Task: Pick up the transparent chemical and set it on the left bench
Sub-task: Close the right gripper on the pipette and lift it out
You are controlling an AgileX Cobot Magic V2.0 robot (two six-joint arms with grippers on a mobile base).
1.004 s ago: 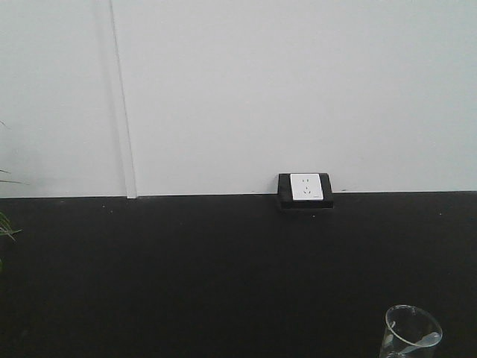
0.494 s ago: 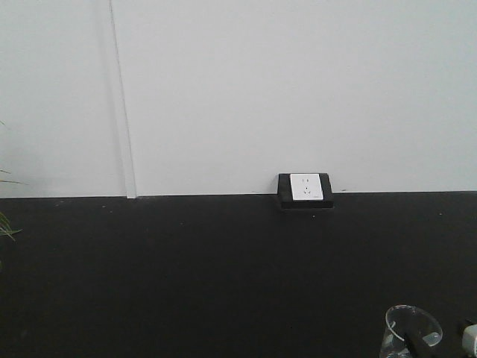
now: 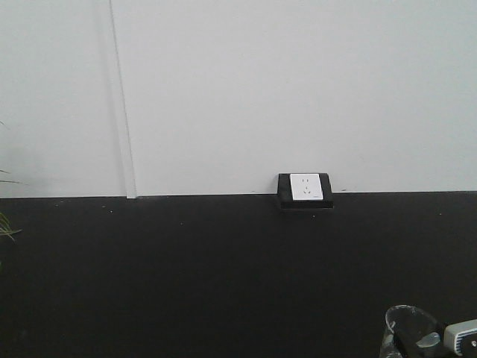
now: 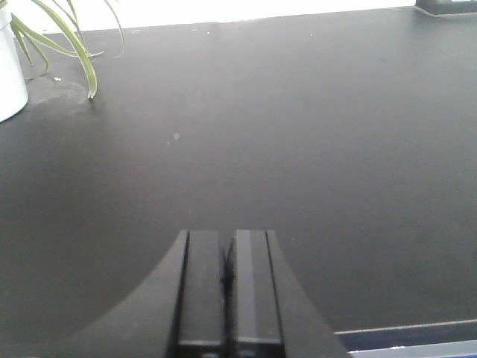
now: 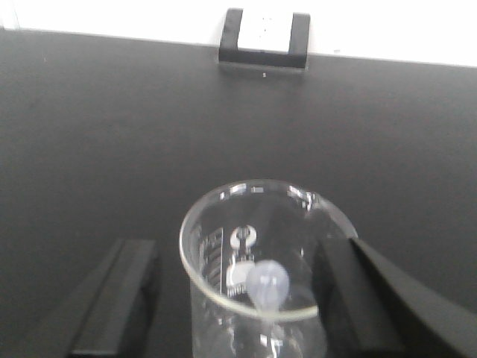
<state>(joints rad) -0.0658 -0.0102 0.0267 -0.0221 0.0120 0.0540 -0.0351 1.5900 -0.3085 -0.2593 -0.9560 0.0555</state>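
Note:
A clear glass beaker (image 5: 223,298) with printed white marks and a pale round bulb inside stands on the black bench (image 5: 112,134). It also shows at the bottom right of the front view (image 3: 406,324). My right gripper (image 5: 235,253) is open, one dark finger on each side of the beaker. The left finger (image 5: 123,298) stands apart from the glass and the right finger (image 5: 350,298) is close to it. A white part of the right arm (image 3: 463,335) shows beside the beaker. My left gripper (image 4: 226,250) is shut and empty, low over bare bench.
A black box with a white socket (image 3: 305,191) sits against the white wall at the bench's back edge, straight beyond the beaker in the right wrist view (image 5: 264,39). A plant in a white pot (image 4: 7,71) stands at the far left. The bench's front edge (image 4: 417,332) is near the left gripper.
My right gripper has come in from the right at the bottom of the front view and now stands around the beaker. The beaker has stayed in place.

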